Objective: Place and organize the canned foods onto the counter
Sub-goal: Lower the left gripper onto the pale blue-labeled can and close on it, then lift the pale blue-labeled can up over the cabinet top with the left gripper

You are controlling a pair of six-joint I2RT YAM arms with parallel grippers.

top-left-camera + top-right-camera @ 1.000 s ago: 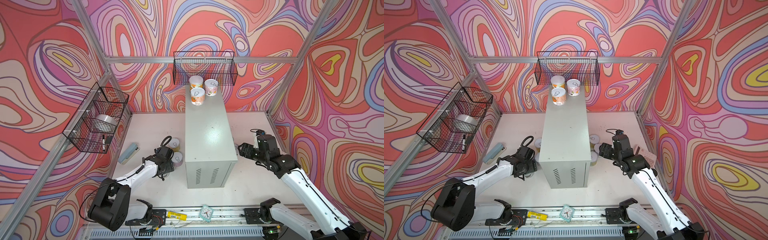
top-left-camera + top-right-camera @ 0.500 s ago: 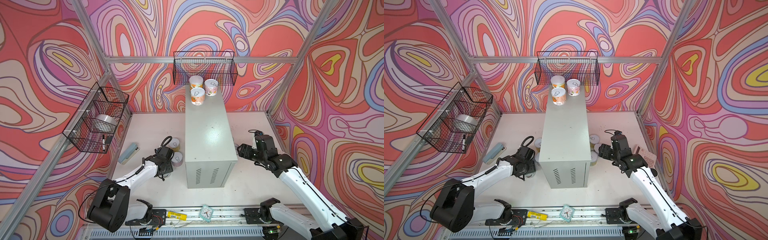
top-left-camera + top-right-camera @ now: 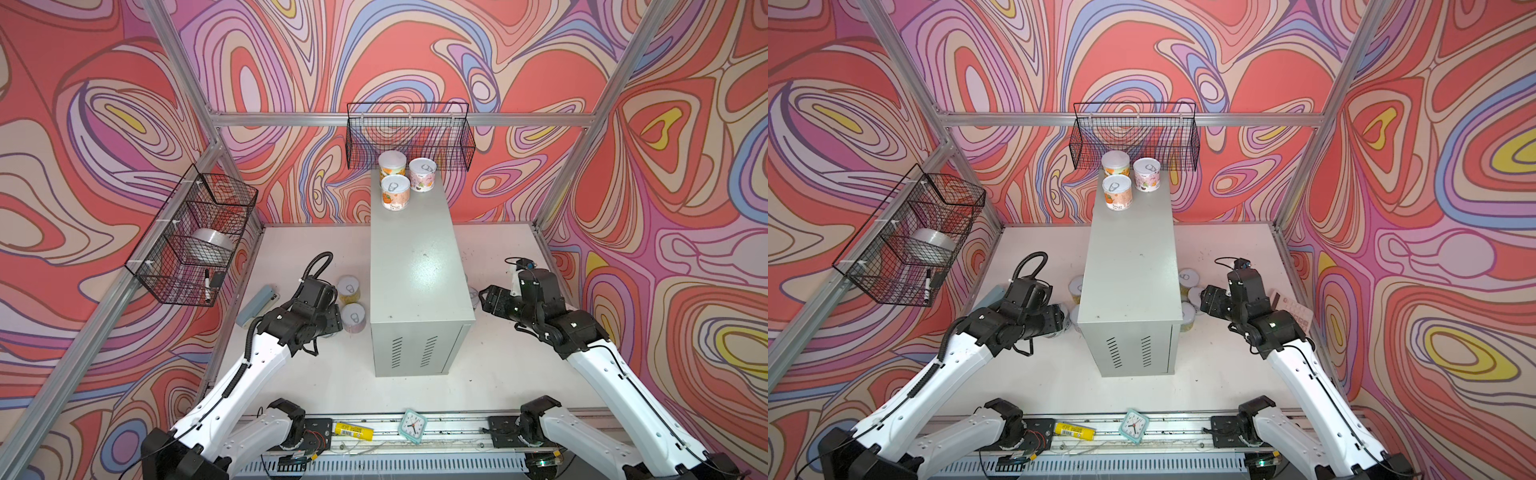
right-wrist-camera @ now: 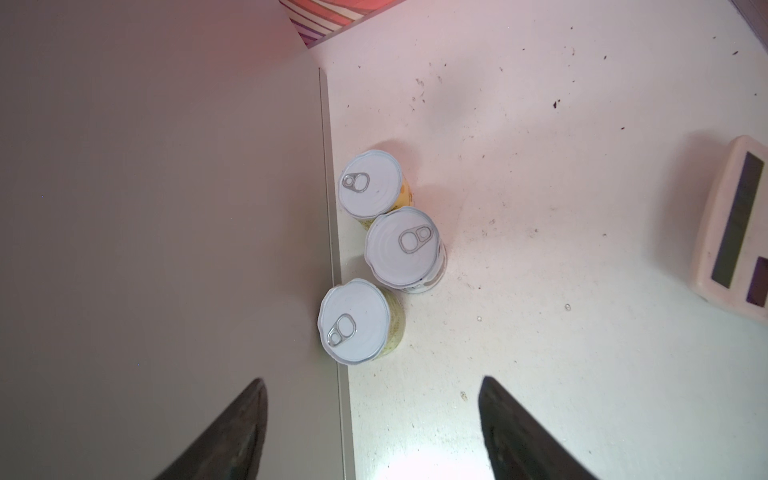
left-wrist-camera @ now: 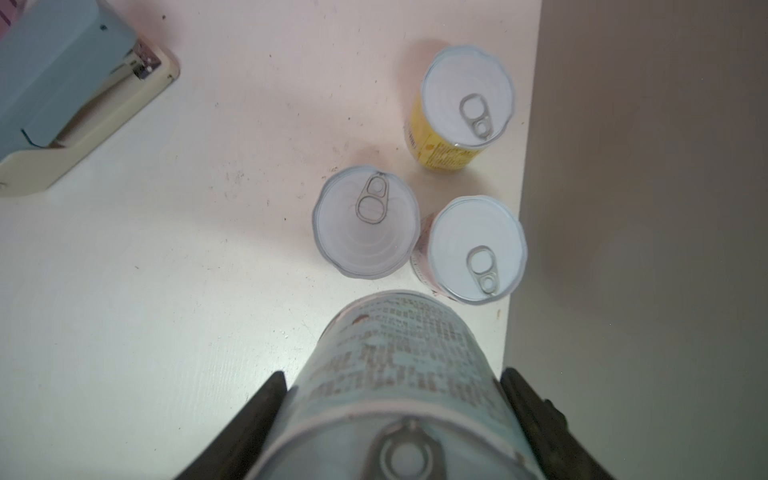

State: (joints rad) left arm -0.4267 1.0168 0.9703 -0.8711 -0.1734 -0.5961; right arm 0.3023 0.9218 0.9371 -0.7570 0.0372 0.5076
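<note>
Atop the counter (image 3: 415,270): three cans cluster at its 12 o'clock end, a far can (image 3: 392,163), a pink can (image 3: 422,176) and an orange can (image 3: 395,196), all upright and close together.
Counter top room: the glossy surface is bare from that cluster to the 6 o'clock edge.
Left gripper (image 5: 392,395): clenched around a held can (image 5: 399,345) with a pale blue-green printed label, one black finger on each side, at 9 o'clock of the counter.
Left floor cans: a yellow can (image 5: 467,97), a plain-lid can (image 5: 365,222) and a wall-side can (image 5: 478,249) stand upright on the white table (image 3: 332,374). The last two are touching or nearly so, and the wall-side can sits just beside the counter's wall.
Right gripper (image 4: 374,399): released, fingers spread wide, hanging over the table beside the counter's 3 o'clock wall with nothing between them.
Right-side trio (image 4: 401,247): three upright cans in a tight row along the counter's 3 o'clock wall, the end ones hard against it.
Left clutter: a pale blue stapler (image 3: 257,305) lies further out at 9 o'clock, well apart from the cans.
Right clutter: a cream calculator (image 3: 1291,309) lies beyond the right arm at 3 o'clock.
Front rail: a small teal clock (image 3: 414,424) and a yellow tube (image 3: 353,430) lie at 6 o'clock.
Walls: a back basket (image 3: 409,137) hangs just behind the cluster at 12 o'clock, and a side basket (image 3: 195,237) holds a tape roll (image 3: 212,243) at 10 o'clock.
Open floor: the table is open before the vent slits at 6 o'clock and toward both far corners.
</note>
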